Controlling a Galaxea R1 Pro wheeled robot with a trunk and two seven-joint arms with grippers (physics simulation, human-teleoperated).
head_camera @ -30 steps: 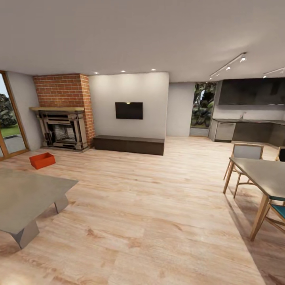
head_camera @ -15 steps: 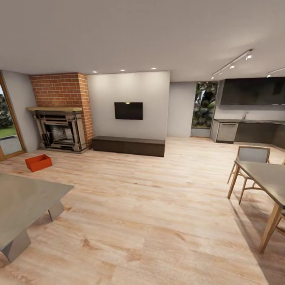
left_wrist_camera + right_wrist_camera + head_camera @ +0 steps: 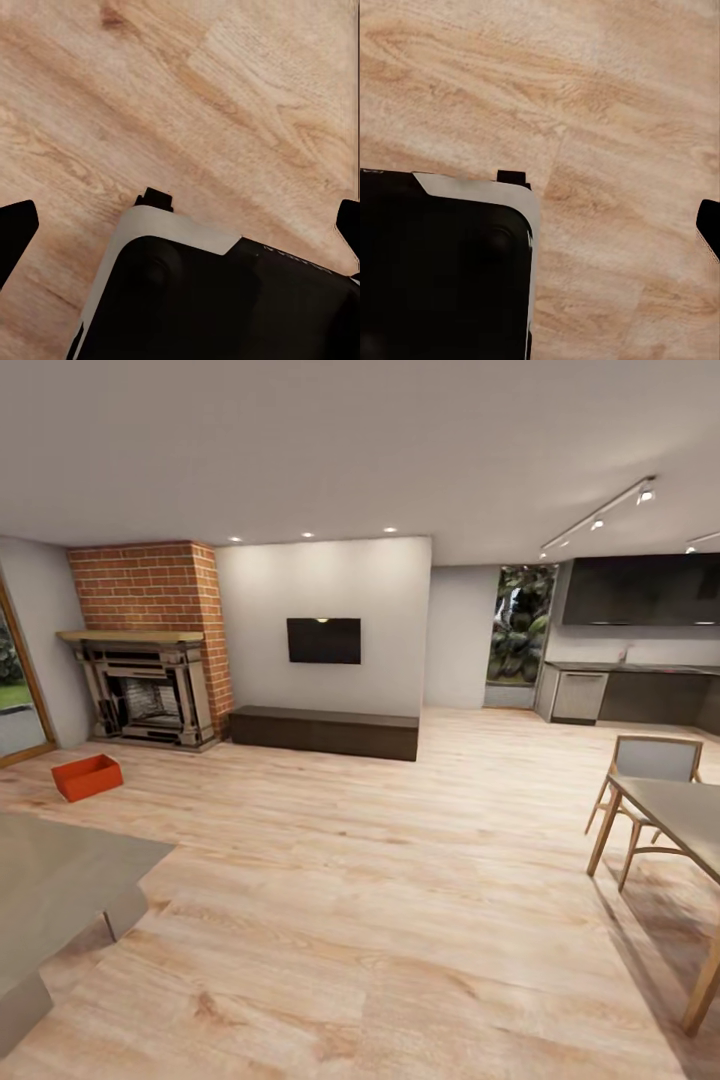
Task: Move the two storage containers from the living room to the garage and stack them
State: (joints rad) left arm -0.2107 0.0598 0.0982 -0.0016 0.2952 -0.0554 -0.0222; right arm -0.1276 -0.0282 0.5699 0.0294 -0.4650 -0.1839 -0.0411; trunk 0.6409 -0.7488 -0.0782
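One orange-red storage container sits open-top on the light wood planks at the far left of the living room, in front of the brick fireplace. It is several metres from me. The garage and its floor are out of view. My left gripper is open, with a dark fingertip at each picture edge, and it hangs over my dark base and the planks. The right gripper also stands open and empty. One of its fingertips shows; the other is lost against the base.
A grey low table stands near left. A dining table and chair are at right. A dark bench under the wall TV lies straight ahead. The kitchen counter is back right, and wood floor stretches between.
The whole head view has shifted because the camera moved. The low table and dining table slid toward the picture's edges, the container drifted left. Nothing in the room itself moved.
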